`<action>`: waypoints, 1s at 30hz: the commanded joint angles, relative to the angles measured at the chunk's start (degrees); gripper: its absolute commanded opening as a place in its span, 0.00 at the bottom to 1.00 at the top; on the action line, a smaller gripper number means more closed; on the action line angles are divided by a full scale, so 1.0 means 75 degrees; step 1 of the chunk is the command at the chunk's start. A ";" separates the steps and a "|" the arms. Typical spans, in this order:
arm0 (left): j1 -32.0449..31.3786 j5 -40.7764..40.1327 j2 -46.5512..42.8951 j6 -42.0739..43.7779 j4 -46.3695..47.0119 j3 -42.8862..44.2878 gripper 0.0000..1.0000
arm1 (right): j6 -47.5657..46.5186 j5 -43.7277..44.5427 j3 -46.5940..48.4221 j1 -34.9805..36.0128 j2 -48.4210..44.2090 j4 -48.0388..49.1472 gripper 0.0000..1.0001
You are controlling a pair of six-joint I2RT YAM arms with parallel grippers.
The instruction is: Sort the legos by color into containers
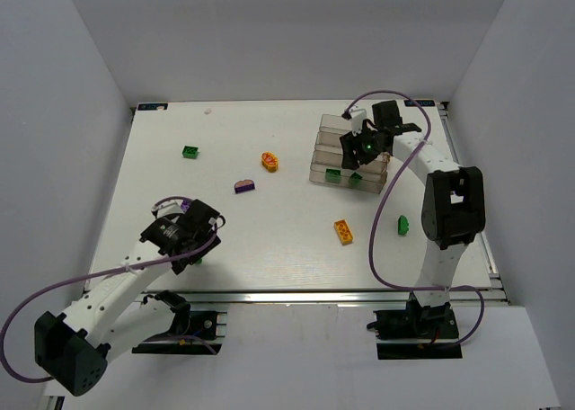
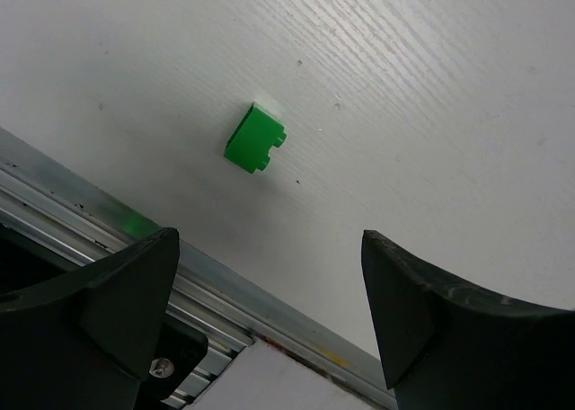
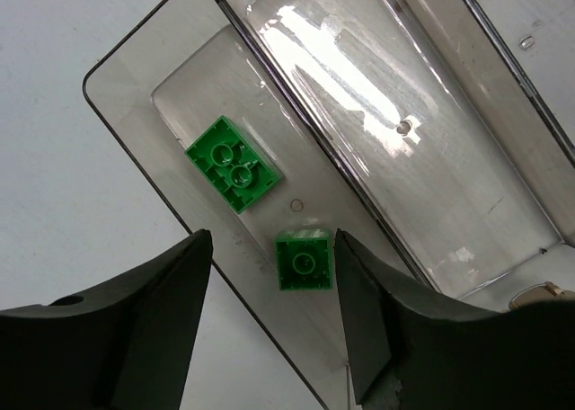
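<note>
Currently left jaws are hovering wide over a green lego [image 2: 255, 139] by the surface [image 2: 431, 86] edge, right jaws gaping above two green legos [image 3: 234, 163] in the containers [image 3: 180, 86]; an off-centre close risks flicking the lone one off.

2 white arms [image 1: 117, 289], black joints [image 1: 454, 203], purple cables [image 1: 377, 248]; left tool [image 2: 268, 248] and right tool [image 3: 271, 248] are black.

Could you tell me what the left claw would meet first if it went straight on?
Probably the green brick lying on the table, roughly centred between the fingers of the open left claw; depth is unclear.
</note>
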 commanded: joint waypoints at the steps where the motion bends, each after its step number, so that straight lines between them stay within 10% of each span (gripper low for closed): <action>1: 0.0029 -0.0073 0.0254 -0.0131 0.0160 -0.0150 0.90 | 0.0066 -0.0267 0.0236 -0.0083 -0.0419 -0.0102 0.51; 6: 0.0029 0.0114 0.0945 -0.0119 0.0487 -0.0419 0.83 | 0.0008 -0.1624 -0.0490 -0.0294 -0.1648 0.0074 0.33; 13: 0.0193 0.0126 0.1590 0.0079 0.1144 -0.0595 0.78 | -0.0402 -0.3173 -0.1884 -0.0564 -0.3116 0.0155 0.51; 30: 0.1786 0.1157 0.2704 0.1369 0.2609 -0.0865 0.61 | -0.0438 -0.3631 -0.2565 -0.0950 -0.4007 0.0179 0.55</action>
